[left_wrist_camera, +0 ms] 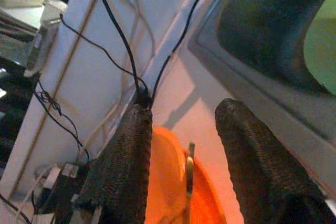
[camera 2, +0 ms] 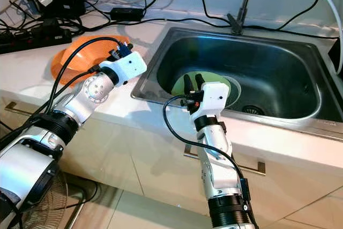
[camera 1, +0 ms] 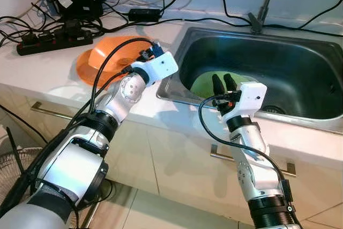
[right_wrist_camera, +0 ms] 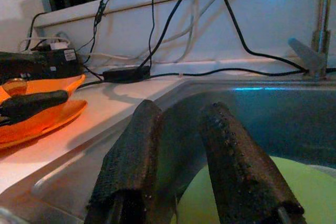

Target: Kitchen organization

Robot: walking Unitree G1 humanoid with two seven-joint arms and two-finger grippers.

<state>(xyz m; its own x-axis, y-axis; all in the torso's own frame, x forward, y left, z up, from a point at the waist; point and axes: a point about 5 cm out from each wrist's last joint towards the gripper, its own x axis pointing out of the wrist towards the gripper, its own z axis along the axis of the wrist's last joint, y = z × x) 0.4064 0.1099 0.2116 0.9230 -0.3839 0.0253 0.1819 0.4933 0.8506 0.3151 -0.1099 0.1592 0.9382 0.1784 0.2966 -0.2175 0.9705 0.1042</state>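
Right end effector, fingers parted and empty, hangs over the sink rim; I read the green plate just beyond it. Left end effector (released, possibly touching) straddles the orange plates on the bench.

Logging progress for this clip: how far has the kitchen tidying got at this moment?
Nothing looks finished. The left pincer is open astride the rim of the orange bowl on the counter, not closed on it. The right pincer is open just above the green plate in the sink. Both dishes remain to be grasped and put away.
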